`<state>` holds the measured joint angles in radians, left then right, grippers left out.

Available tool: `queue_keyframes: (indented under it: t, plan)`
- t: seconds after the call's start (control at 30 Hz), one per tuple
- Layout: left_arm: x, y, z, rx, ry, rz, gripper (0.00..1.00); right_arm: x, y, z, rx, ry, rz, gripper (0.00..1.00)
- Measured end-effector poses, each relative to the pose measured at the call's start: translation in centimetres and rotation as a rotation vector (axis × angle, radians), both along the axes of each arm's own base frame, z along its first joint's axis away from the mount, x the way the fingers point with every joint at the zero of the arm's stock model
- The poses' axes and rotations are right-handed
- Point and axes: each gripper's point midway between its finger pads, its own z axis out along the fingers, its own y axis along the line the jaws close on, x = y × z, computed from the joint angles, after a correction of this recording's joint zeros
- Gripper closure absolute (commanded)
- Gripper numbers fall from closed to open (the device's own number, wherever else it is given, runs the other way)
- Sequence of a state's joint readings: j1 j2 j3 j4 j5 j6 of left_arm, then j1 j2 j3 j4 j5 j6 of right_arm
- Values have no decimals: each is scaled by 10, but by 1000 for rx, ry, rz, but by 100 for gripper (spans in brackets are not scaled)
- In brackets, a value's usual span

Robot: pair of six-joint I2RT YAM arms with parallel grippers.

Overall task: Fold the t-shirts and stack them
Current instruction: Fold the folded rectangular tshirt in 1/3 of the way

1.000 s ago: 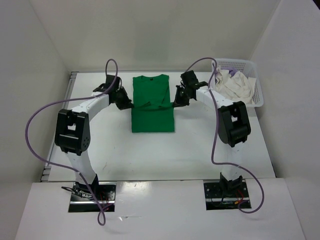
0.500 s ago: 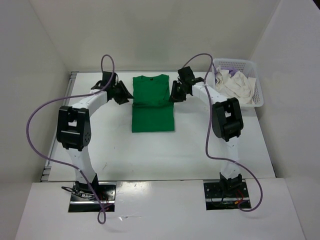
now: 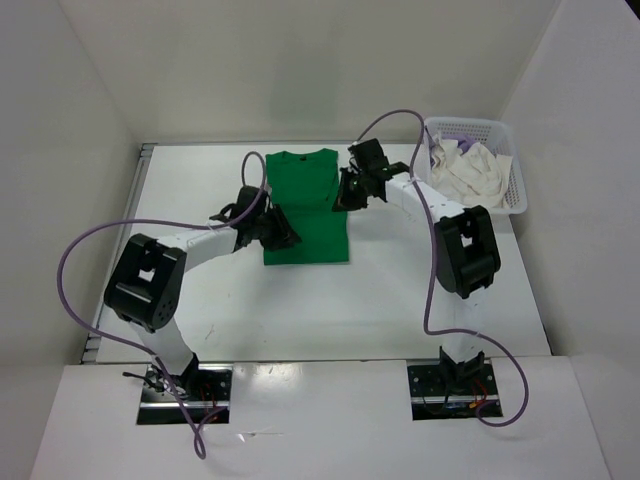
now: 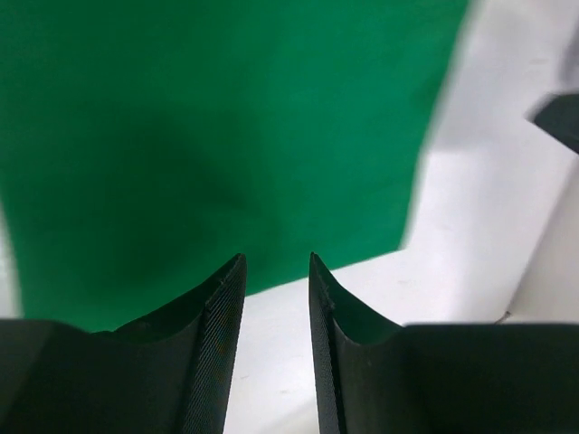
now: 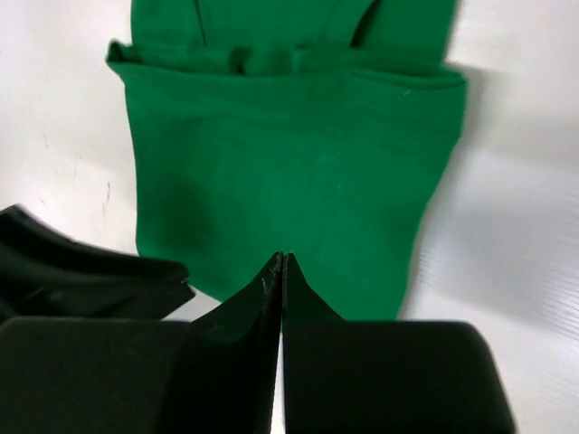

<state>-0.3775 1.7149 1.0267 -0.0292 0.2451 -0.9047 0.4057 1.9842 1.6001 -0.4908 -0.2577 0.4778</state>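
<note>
The left gripper hovers at the near-left edge of the green t-shirt, jaws slightly apart, nothing between; the shirt lies flat mid-table; the right gripper sits at its right edge, jaws pressed together, empty; the white t-shirt and lavender t-shirt fill the basket.

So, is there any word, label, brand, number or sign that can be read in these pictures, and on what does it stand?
There is none to read in any view.
The green t-shirt is plain, with no print or tag showing.
The white basket and the crumpled white cloth in it carry no writing.
The left arm and the right arm show no legible mark.
</note>
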Motion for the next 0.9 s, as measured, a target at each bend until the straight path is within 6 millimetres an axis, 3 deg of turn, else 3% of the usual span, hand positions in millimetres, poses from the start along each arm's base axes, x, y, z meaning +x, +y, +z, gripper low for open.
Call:
queue_keyframes:
  t: [0.07, 0.2, 0.37, 0.57, 0.6, 0.7, 0.8, 0.9]
  plan:
    - [-10, 10, -23, 20, 67, 22, 59, -8, 4, -12, 0, 27, 18, 97]
    - [-26, 24, -47, 48, 125, 47, 59, -34, 1, -47, -16, 106, 35, 97]
    - [-31, 26, -54, 48, 127, 45, 59, -75, -17, -95, -72, 244, 16, 97]
    - [-38, 27, -57, 24, 97, 44, 59, -82, -18, -98, -43, 228, -28, 97]
    - [-42, 28, -56, 19, 93, 42, 55, -84, -19, -98, -37, 227, -34, 97]
    - [-60, 35, -51, 23, 100, 53, 39, -98, -19, -97, -34, 232, -36, 89]
    - [-75, 49, -37, 75, 95, 76, 38, -111, -22, -93, -54, 240, -30, 78]
    - [-74, 63, -8, 82, 28, 121, 38, -116, -25, -81, -65, 227, -34, 66]
